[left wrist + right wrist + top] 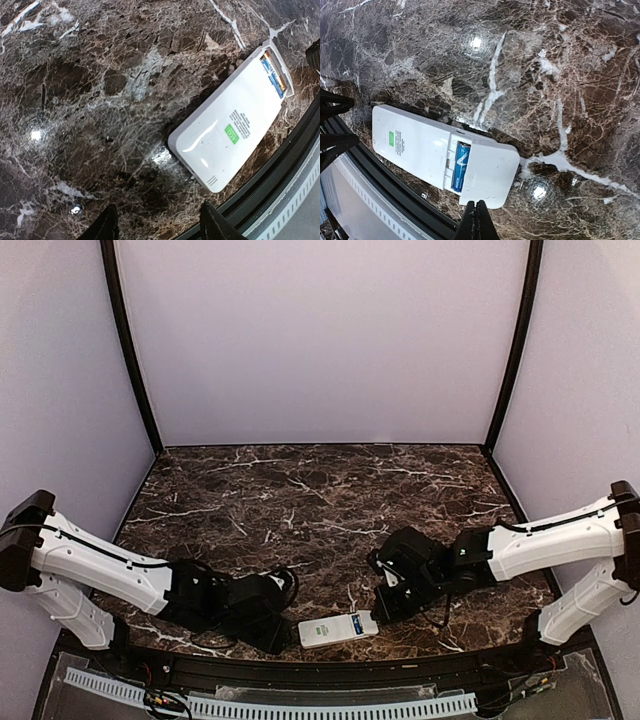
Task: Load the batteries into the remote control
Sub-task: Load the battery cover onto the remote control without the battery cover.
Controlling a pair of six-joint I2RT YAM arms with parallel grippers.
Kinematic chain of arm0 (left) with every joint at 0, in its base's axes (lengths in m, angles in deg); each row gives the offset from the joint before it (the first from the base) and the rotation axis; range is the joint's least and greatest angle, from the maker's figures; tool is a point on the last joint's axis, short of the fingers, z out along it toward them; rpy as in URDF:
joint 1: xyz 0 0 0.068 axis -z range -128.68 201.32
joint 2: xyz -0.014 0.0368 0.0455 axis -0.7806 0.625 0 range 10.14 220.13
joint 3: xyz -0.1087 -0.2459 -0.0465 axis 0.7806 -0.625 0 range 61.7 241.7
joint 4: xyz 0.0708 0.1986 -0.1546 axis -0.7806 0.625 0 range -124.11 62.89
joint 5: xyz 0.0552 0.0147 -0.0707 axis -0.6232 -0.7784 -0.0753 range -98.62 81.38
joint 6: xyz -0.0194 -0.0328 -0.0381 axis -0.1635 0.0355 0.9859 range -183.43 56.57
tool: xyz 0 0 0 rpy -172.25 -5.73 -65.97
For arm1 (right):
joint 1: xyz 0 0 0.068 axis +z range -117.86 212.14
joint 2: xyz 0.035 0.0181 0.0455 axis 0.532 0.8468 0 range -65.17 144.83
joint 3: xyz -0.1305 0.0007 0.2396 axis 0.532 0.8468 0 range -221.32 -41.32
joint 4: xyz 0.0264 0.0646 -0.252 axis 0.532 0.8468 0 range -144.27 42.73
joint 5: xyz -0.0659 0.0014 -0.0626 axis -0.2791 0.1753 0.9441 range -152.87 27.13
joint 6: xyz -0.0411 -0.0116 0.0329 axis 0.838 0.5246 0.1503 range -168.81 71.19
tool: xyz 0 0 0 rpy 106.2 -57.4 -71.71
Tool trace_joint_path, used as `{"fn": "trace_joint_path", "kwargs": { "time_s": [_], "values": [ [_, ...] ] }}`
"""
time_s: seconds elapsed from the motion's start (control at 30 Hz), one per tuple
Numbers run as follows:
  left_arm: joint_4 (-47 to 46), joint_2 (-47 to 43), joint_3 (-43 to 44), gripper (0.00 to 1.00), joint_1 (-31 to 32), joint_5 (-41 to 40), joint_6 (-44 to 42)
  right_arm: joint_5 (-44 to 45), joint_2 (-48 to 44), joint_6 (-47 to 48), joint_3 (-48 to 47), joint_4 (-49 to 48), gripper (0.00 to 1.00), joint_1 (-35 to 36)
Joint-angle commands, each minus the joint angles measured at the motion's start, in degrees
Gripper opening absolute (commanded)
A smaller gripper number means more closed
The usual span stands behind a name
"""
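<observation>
Remote [335, 630] lies back up at the near edge of the table [300, 500], between the two arms. The left gripper [280, 638] sits just beside its left end and the right gripper [384, 606] just beside its right end. A speck of blue shows near that right end. This top view does not show how the jaws stand.

From the left wrist, the remote [225, 145] lies aslant at the right, with a green sticker [230, 134] on its white back. A battery [276, 76] shows as a blue strip in the open slot at its far end. The left gripper [160, 227] is partly open and holds nothing. Its two dark fingers [106, 227] stand well apart over bare table, near the remote's rounded end.

From the right wrist, the remote [415, 145] runs from upper left towards the bottom centre. One battery [461, 167] lies in the slot, and a white cover [490, 172] spans the end beyond it. Whether the cover is latched cannot be told. The right gripper [475, 222] has its fingers pressed together, gripping nothing, tips at the cover's near edge.
</observation>
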Motion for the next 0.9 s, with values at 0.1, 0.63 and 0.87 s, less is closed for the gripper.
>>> {"fn": "trace_joint_path", "kwargs": {
  "time_s": [0.1,0.63,0.87],
  "values": [
    [1.7,2.3,2.2,0.55,0.6,-0.2,-0.2,0.0,4.1,0.7,-2.8,0.6,0.0,0.4],
    [2.3,2.5,0.8,0.55,0.9,-1.1,0.1,-2.0,9.2,-0.3,-3.8,-1.8,0.0,1.0],
    [2.6,2.9,0.8,0.55,0.9,-1.5,-0.4,-0.9,10.8,-0.4,-6.2,-0.1,0.0,2.2]
  ]
}}
